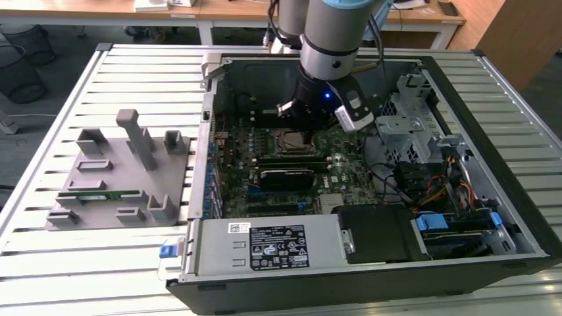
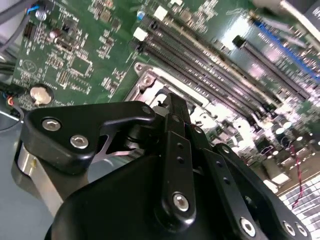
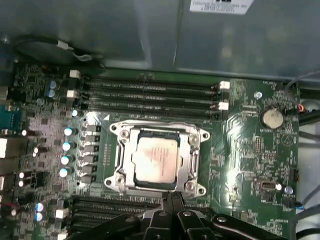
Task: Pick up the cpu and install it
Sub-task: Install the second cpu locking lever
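My gripper (image 3: pixel 172 199) hangs just beside the socket (image 3: pixel 157 158) – fingers closed together, holding nothing – and the cpu (image 3: pixel 155 159) lies inside it.

The cpu (image 3: pixel 156 158) has a smooth, pale metal top in a bright steel socket frame (image 3: pixel 192 150). The end effector (image 3: pixel 172 199) is matt black; the surface (image 1: pixel 62 250) is ribbed metal.
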`<state>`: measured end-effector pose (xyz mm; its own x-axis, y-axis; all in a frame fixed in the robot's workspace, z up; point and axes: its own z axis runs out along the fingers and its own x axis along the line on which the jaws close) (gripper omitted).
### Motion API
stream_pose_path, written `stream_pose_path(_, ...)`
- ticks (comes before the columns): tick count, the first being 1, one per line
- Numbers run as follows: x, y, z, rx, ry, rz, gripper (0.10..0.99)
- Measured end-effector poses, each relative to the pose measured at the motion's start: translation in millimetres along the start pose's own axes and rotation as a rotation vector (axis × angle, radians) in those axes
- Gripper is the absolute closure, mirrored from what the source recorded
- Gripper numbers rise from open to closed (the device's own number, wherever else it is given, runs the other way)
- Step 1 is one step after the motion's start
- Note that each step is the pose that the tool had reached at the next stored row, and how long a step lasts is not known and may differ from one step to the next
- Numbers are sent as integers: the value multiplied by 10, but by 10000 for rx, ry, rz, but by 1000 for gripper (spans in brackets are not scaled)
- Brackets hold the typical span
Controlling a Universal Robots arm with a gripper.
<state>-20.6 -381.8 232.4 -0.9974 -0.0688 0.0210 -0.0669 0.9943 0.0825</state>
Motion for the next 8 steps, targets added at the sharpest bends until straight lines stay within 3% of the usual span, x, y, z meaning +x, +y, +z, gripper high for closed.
stream_pose_path(8, 105, -60, -3, 0, 0, 0, 980)
